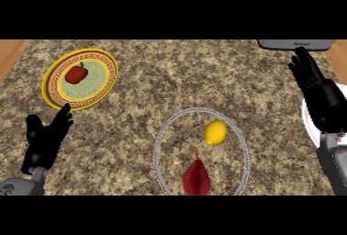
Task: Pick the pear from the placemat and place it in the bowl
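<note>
- Right hand (320,94): at the view's upper right, fingers straight and pointing away, holding nothing. Its fingertips are near a grey object (295,44) at the far edge.
- Left hand (45,137): resting open at lower left, fingers up, just beside the yellow plate (51,94), which carries a red fruit (76,73).
- Bowl (308,126): a white sliver at the right edge, mostly hidden under the right forearm.
- Placemat (160,137): a round, grey-rimmed mat at centre-bottom of the surface (203,78).
- Pear (196,178): judged to be the dark red teardrop fruit with a thin stem, lying on the near part of the placemat with the stem pointing away. The call is not certain.
- Yellow fruit (215,132): on the same mat, just beyond the pear and apart from it. It looks more like a lemon.
- Pear vs right hand: well apart, with the pear nearer the robot and to the hand's left. The bowl sits at the far right edge, not between them.
- Handling guess: light, stiff, smooth-skinned, and it rolls easily. It is probably best taken across the wide belly, not by the stem or the narrow neck.
- Watch-out: the reach could nudge the yellow fruit.
</note>
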Robot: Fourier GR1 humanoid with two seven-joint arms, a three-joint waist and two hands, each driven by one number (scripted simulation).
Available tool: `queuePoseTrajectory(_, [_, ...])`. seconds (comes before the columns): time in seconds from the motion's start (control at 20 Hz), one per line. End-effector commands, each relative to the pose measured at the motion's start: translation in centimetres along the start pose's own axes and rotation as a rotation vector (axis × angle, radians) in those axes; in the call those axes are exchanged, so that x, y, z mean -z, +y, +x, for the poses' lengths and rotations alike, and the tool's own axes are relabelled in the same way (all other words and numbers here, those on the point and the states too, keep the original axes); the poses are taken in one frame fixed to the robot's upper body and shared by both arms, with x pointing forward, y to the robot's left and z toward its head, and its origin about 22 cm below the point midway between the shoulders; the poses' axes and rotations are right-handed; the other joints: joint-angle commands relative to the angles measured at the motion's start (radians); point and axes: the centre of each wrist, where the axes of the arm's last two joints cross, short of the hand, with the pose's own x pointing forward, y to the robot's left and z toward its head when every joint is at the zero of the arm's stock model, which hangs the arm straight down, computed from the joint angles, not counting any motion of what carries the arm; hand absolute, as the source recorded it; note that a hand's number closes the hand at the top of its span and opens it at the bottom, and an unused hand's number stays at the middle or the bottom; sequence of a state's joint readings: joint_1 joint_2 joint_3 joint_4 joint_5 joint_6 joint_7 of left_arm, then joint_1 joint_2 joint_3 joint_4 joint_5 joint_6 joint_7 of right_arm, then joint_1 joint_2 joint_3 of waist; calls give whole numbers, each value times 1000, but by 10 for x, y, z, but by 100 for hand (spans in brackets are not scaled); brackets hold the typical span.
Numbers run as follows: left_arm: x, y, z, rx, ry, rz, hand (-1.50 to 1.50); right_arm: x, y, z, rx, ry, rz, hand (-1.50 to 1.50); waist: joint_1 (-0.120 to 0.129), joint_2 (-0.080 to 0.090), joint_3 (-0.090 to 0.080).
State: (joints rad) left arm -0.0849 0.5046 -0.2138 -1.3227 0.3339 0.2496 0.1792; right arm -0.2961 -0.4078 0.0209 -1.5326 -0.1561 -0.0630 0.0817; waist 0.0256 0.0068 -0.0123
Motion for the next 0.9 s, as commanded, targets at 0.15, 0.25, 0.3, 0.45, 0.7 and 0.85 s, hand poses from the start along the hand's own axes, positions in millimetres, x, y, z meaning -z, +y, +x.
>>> queuePoseTrajectory(0.15, [-3,-40,46,-43,-277,-76,0,-53,126,-15,8,166,176,150,-25,-19,9])
queuePoseTrajectory(0.25, [-1,-56,68,-68,-429,-95,0,-74,164,-29,-20,258,280,150,-25,-16,7])
queuePoseTrajectory(0.3, [0,-48,58,-63,-336,-104,0,-42,67,-34,-588,136,196,150,-44,-41,-28])
queuePoseTrajectory(0.45, [-4,-51,61,-111,-373,-87,0,-83,140,-35,-151,102,-227,-150,-90,-34,11])
queuePoseTrajectory(0.7, [-14,-68,59,-118,-386,-114,0,-145,201,-5,-45,-105,-326,-150,-62,-25,12])
queuePoseTrajectory(0.85, [-21,-94,61,-111,-384,-142,0,-162,223,2,-116,-194,-392,-150,-46,-16,11])
